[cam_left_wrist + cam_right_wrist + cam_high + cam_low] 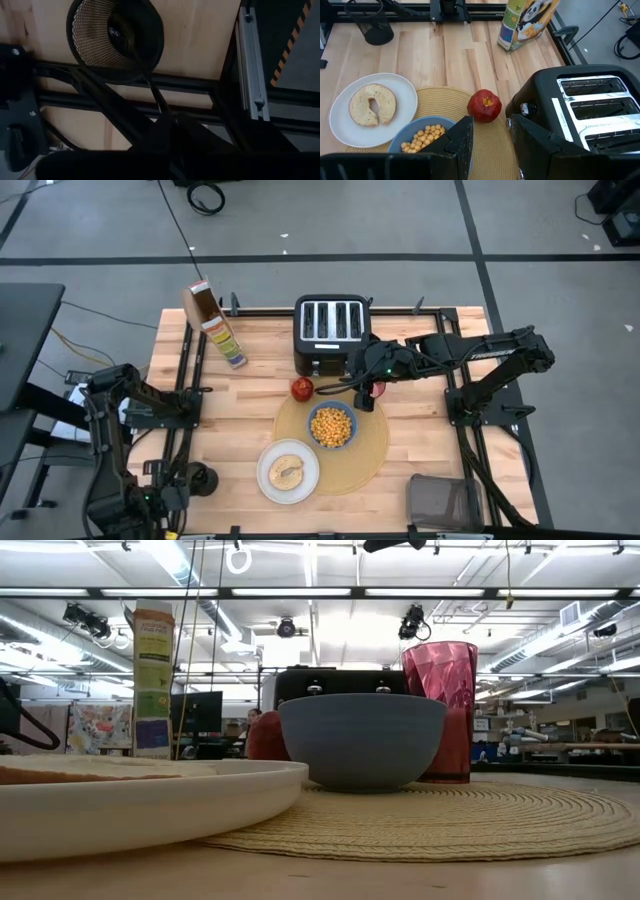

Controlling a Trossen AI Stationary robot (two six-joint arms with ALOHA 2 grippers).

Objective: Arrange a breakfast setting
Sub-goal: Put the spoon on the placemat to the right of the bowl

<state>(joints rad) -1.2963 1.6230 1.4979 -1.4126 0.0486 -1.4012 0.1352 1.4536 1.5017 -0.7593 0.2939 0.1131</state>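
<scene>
The cup was standing on the mat's far edge; the right gripper, empty, was already clear of it.

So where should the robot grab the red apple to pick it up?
Best guess: the red apple sits upright, stem dimple up, on the placemat edge. Come straight down and pinch its round sides at the widest part. The toaster crowds one side, so put the fingers on the free sides.
</scene>
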